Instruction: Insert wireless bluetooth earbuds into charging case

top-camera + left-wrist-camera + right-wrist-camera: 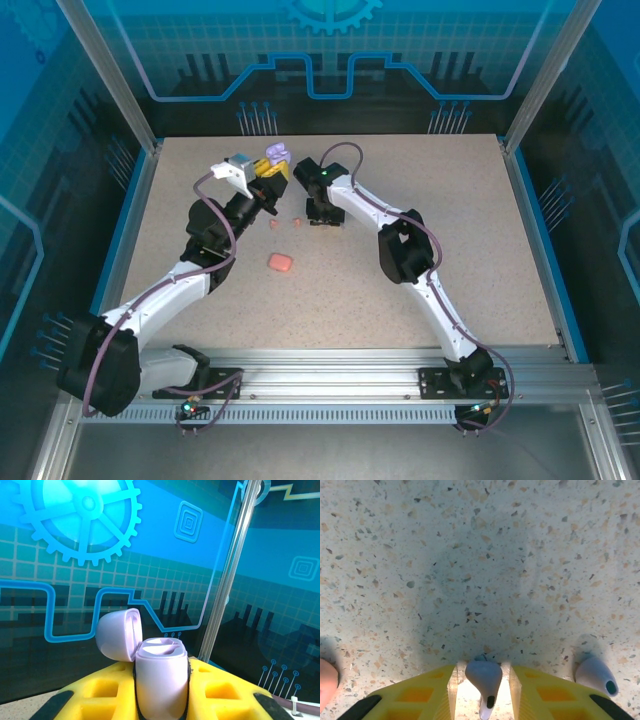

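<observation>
Top external shows me a red-orange case nearest, with two red-orange earbuds beyond. Right wrist adds my right gripper closing on one purple earbud, its twin lying on the table just beside. Left wrist: my left gripper clamps the open purple case.

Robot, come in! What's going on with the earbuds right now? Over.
Left gripper shut on open purple case. Right gripper closing on one purple earbud, low over table. Other purple earbud lies beside it.
</observation>
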